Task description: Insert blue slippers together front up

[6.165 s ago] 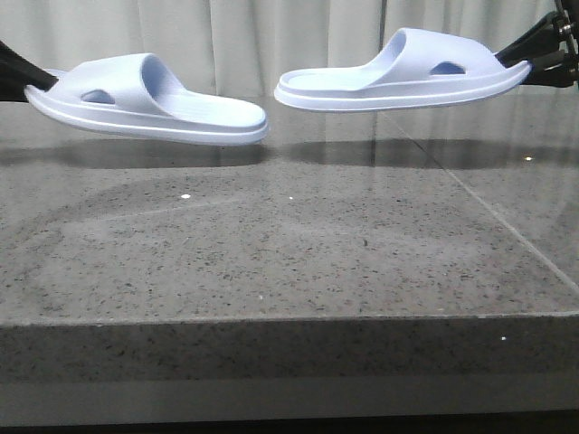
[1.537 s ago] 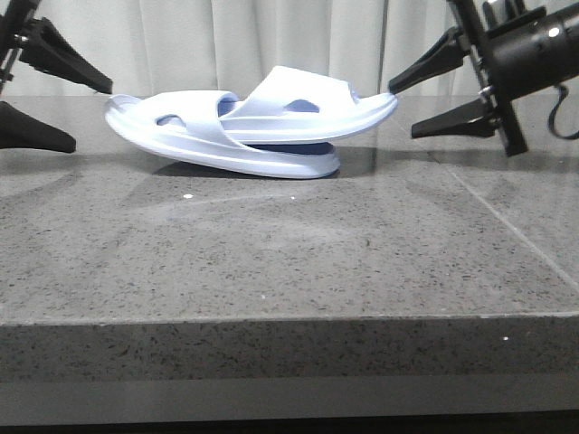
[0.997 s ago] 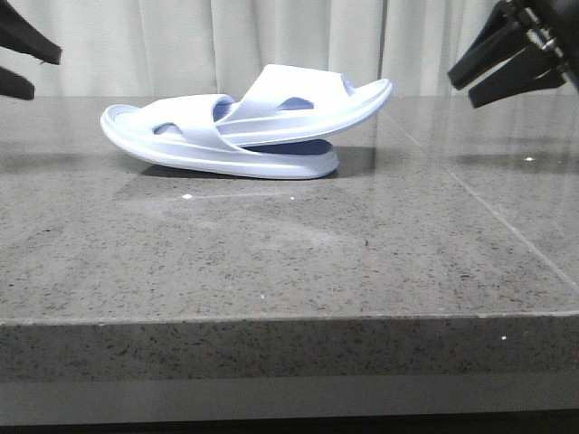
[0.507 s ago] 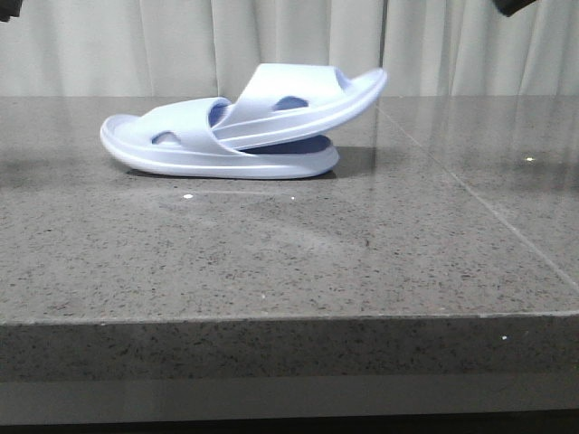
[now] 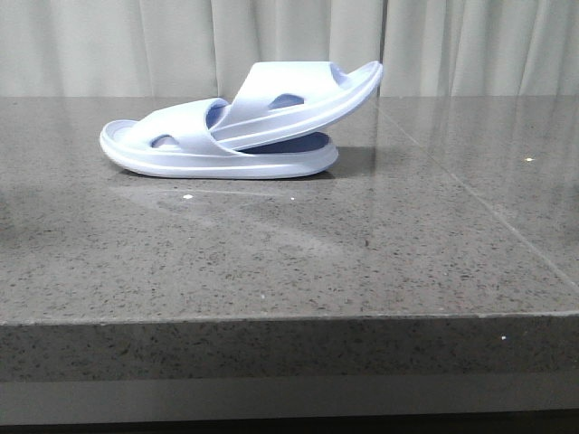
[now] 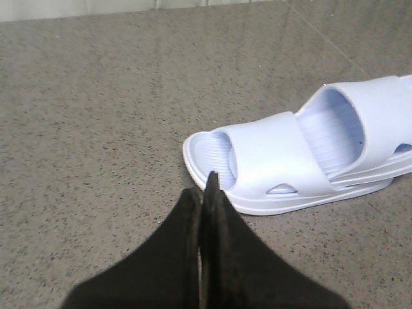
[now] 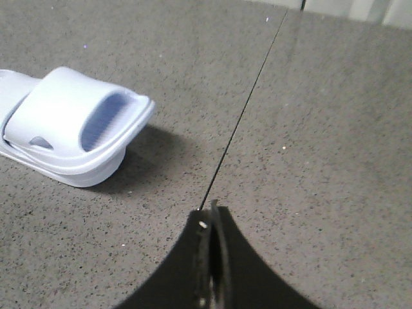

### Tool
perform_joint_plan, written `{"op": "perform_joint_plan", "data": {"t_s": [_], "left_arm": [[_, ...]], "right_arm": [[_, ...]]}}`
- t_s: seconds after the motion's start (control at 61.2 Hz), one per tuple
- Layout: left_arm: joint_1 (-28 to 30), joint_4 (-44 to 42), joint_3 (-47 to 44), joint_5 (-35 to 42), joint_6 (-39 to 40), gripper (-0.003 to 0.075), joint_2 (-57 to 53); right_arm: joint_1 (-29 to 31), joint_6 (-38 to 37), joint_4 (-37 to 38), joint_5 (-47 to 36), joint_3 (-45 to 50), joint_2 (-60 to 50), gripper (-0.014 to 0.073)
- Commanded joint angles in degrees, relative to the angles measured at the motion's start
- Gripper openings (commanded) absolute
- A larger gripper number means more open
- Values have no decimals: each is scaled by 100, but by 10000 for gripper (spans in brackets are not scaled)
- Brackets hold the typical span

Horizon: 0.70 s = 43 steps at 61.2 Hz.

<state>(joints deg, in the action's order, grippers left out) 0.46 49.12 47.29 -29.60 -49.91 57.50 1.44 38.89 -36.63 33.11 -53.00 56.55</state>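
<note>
Left wrist view: the left gripper is seen with its black fingers pressed together, nothing held, hanging above the grey speckled stone table and apart from the footwear. Right wrist view: the right gripper is likewise drawn together and empty, well apart from the pair, over a thin seam in the table.

Neither gripper is caught by the front view. The pair of pale lavender-blue foam slide slippers is recorded at the far left-centre of the table. The lower slipper lies flat, sole down. The upper slipper is pushed toe-first under the lower one's wide strap, its heel end raised and tilted up toward the right. Both straps face upward.

Judgement: the insertion appears done and the pair released. Little seems left, beyond perhaps the arms being parked. Whether the upper slipper is seated fully cannot be told.
</note>
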Motion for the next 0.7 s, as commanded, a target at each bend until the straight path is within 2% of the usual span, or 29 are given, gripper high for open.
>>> {"op": "perform_joint_plan", "data": {"t_s": [0.0,0.196,0.343,0.687], "left_arm": [[-52,198,-288,727,-45,-20,-583],[-52,217,-1131,1247,-45,-20,-1666],[-52,217,-1577,1296,-45,-20,-2404],[-52,376,-2280,1249,-45,-20,-3839]], "right_arm": [[-113,259,-129,-654,163,-507,-107],[-711,318,-129,-895,884,-1241,-107],[-999,355,-129,-1117,1446,-1756,-107],[-1229,463,-129,-1621,2487,-3220,-107]]}}
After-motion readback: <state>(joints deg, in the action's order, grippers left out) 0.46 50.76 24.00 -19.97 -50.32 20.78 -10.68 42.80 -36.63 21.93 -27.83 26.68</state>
